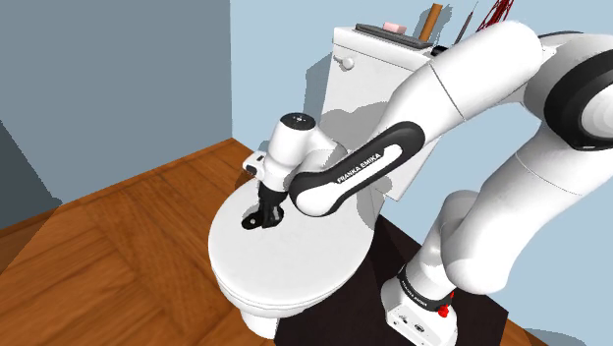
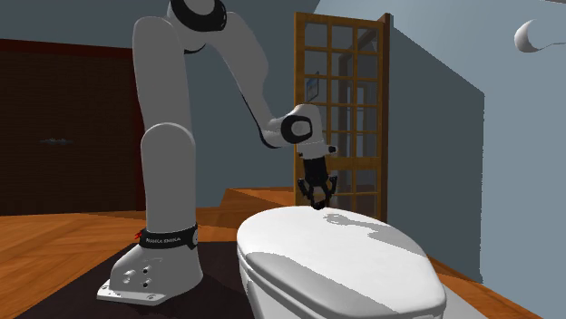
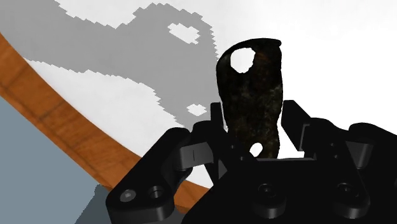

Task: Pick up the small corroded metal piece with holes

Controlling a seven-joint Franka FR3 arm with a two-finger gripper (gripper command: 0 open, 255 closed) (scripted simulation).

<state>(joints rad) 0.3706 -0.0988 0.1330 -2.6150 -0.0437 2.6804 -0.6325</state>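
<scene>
We see the gripper (image 3: 254, 124) pinching the dark corroded piece (image 3: 251, 89) between its fingers; the piece juts out beyond the fingertips, one hole near its far end, a smaller one down by the fingers; in the second exterior view the gripper hangs low over the white toilet lid (image 2: 363, 263); we cannot tell whether piece and lid touch.
</scene>
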